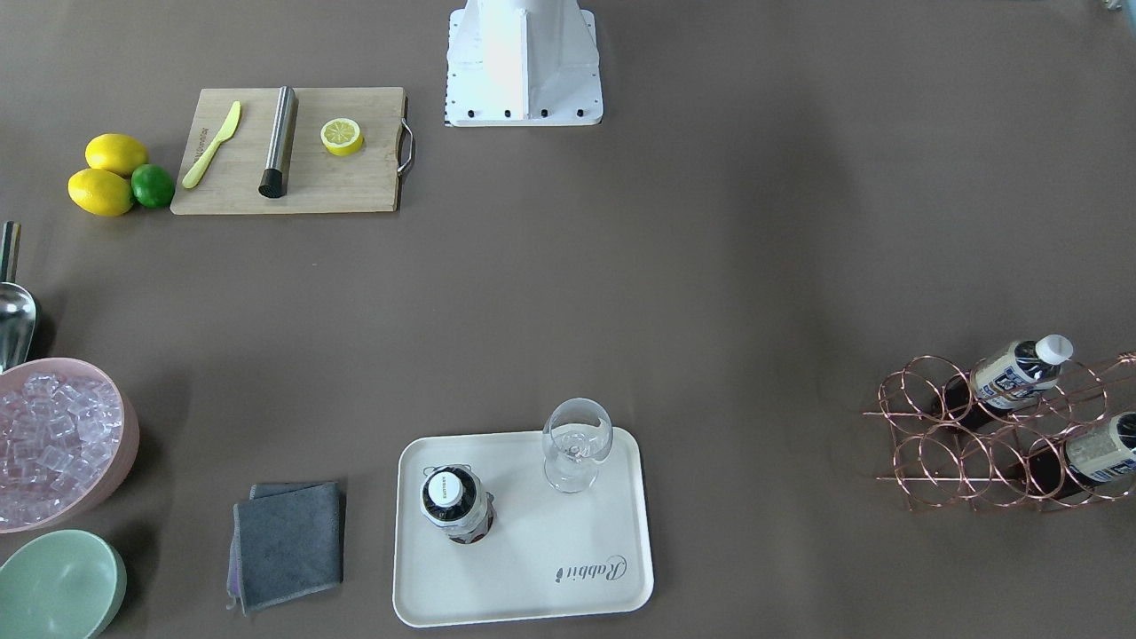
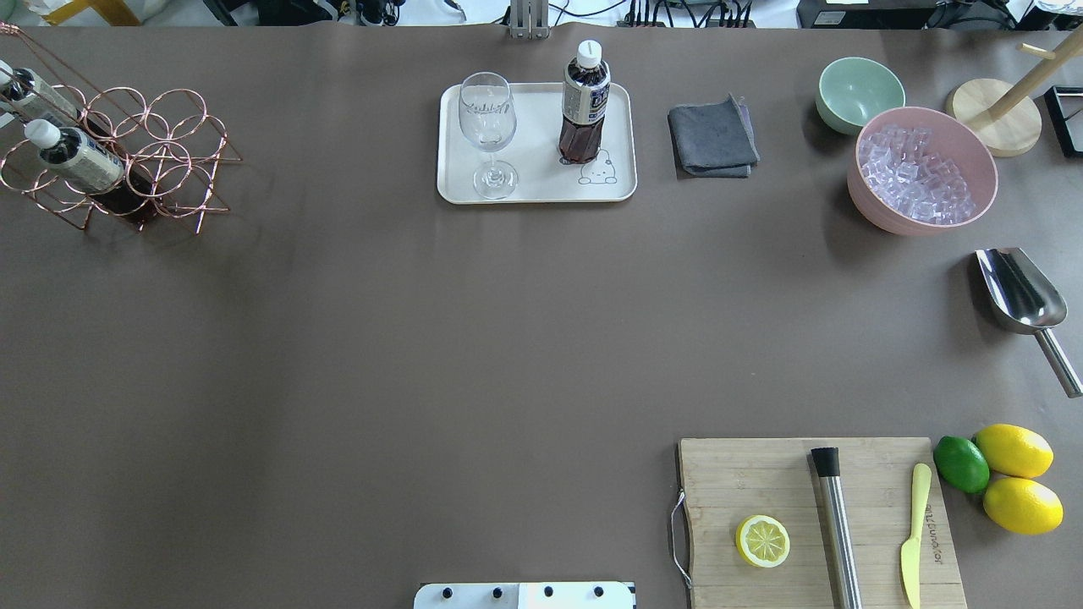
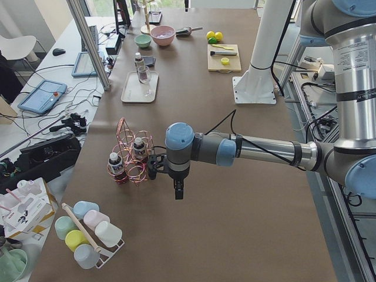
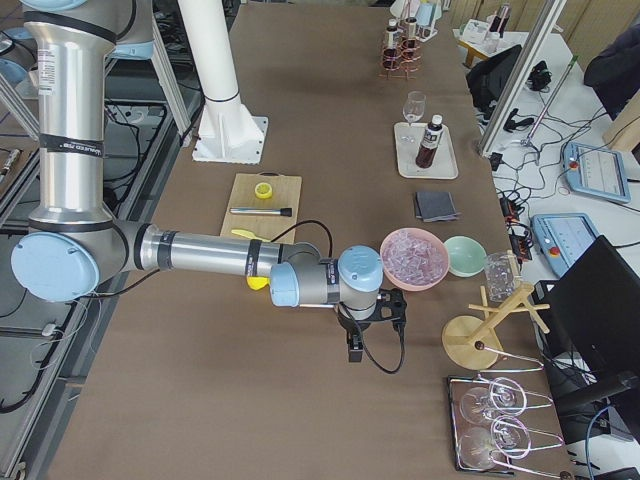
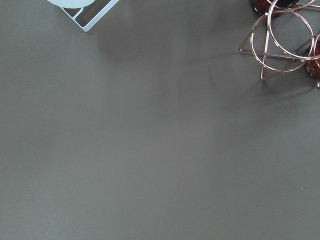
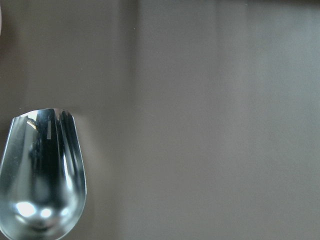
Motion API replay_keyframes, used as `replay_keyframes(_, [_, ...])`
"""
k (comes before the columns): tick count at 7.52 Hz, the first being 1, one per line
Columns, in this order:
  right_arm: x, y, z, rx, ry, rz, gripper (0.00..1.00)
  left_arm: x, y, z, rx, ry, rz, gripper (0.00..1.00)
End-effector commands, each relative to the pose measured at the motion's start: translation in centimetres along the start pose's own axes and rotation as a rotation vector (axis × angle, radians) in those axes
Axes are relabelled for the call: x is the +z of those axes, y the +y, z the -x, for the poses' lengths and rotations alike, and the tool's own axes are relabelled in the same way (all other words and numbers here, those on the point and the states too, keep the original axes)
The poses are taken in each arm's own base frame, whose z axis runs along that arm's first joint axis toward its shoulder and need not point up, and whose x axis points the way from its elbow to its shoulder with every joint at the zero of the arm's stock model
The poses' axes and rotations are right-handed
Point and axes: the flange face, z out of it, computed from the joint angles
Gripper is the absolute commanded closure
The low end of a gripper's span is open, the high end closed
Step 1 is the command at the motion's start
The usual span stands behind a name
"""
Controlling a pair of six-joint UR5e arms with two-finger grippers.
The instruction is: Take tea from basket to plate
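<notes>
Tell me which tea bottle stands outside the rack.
The clear plastic bottle of dark tea on the cream rectangular tray; the other two stand upright in the copper wire rack.

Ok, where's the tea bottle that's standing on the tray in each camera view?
Front-facing: tea bottle bottom centre, seen cap-on, on the tray.
Overhead: tea bottle top centre.
Exterior left: tea bottle far, upper left.
Exterior right: tea bottle far, upper right.
Left wrist: not in view.
Right wrist: not in view.
Shared landmark: the glass beside it on the tray.

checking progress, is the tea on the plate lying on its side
No, the tea stands upright on the plate, cap up, beside the glass.
</notes>
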Motion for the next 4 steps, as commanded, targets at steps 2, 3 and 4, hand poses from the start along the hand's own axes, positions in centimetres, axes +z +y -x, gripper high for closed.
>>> replay_keyframes(2, [-0.59, -0.41, 0.42, -0.001, -0.002, -0.010, 0.00, 0.80, -0.70, 0.74, -0.008, 0.041, 0.022, 0.02])
replay_keyframes(3, [-0.59, -0.41, 0.43, -0.001, -0.004, -0.010, 0.00, 1.06, -0.70, 0.93, -0.008, 0.036, 0.025, 0.02])
replay_keyframes(4, [-0.58, -0.40, 0.44, 0.000, -0.005, -0.009, 0.00, 1.18, -0.69, 1.08, -0.011, 0.032, 0.028, 0.02])
